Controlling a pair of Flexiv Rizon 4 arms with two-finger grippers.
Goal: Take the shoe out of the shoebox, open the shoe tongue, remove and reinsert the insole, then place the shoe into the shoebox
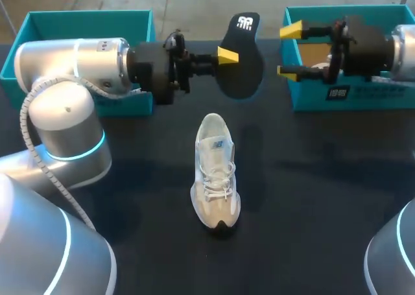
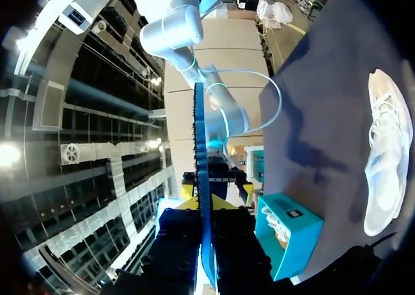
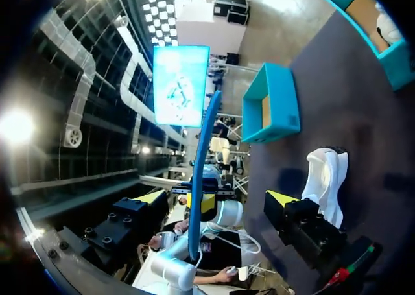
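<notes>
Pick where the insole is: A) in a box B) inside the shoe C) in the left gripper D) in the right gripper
C: the left gripper is shut on the insole, holding it off the table beyond the shoe; the right gripper is open.

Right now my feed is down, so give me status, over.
Left jaws shut on insole, held in the air. Right jaws open, apart from it. Shoe upright on table. Nothing between them.

Dark, matte tabletop (image 1: 324, 204), filling most of the head view. Takes soft, even light and carries only faint, blurred shadows. Ends in a straight edge in both wrist views.
</notes>
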